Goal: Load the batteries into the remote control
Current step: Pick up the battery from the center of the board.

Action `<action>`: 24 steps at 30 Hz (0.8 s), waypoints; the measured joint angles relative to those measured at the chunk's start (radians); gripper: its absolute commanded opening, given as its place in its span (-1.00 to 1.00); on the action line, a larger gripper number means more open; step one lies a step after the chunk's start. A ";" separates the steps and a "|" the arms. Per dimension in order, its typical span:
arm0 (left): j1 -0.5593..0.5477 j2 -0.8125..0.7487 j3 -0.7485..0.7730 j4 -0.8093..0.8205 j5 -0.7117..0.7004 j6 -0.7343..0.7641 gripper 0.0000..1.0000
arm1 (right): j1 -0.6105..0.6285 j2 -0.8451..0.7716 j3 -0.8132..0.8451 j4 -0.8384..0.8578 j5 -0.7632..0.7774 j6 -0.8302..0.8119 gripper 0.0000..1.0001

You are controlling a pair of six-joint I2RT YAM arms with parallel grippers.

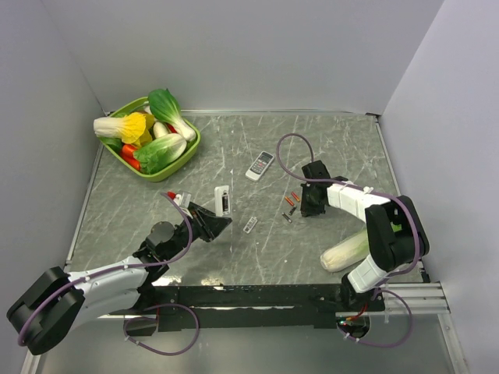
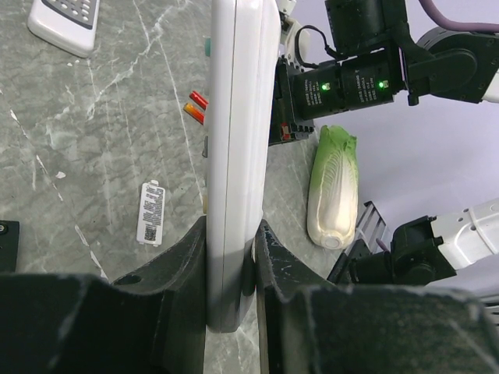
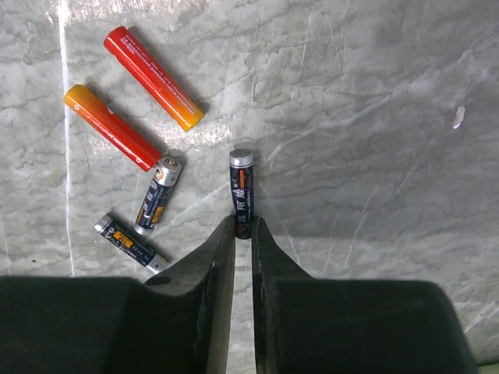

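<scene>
My left gripper (image 1: 215, 218) is shut on a white remote control (image 1: 223, 201) and holds it on edge; in the left wrist view the remote (image 2: 234, 140) stands between the fingers (image 2: 187, 265). My right gripper (image 3: 242, 231) is shut on the near end of a dark battery (image 3: 242, 191) that lies on the table. Beside it lie two orange-red batteries (image 3: 152, 66) (image 3: 113, 127) and two more dark batteries (image 3: 158, 205) (image 3: 130, 241). In the top view the batteries (image 1: 291, 206) lie just left of the right gripper (image 1: 306, 208).
A second remote (image 1: 260, 164) lies beyond the batteries. A small white battery cover (image 1: 250, 225) lies between the grippers. A green basket (image 1: 192, 148) of toy vegetables stands at the back left. A toy napa cabbage (image 1: 347, 251) lies by the right arm's base.
</scene>
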 measured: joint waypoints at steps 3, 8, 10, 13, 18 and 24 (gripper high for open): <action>0.001 0.000 0.000 0.002 0.005 -0.003 -0.98 | 0.000 -0.004 0.000 -0.003 0.001 -0.005 -1.00; 0.001 0.021 0.000 0.024 0.020 -0.025 -0.98 | 0.014 -0.077 0.000 -0.026 -0.005 -0.023 -1.00; 0.001 0.039 0.000 0.036 0.025 -0.036 -0.98 | 0.037 -0.151 0.001 -0.027 -0.019 -0.034 -1.00; 0.001 0.071 0.000 0.069 0.030 -0.061 -0.98 | 0.091 -0.263 0.021 -0.032 -0.055 -0.051 -1.00; 0.001 0.126 0.000 0.117 0.039 -0.109 -0.98 | 0.217 -0.369 0.119 -0.033 -0.113 -0.076 -1.00; 0.002 0.216 0.001 0.189 0.047 -0.169 -0.98 | 0.307 -0.382 0.219 -0.034 -0.247 -0.078 -1.00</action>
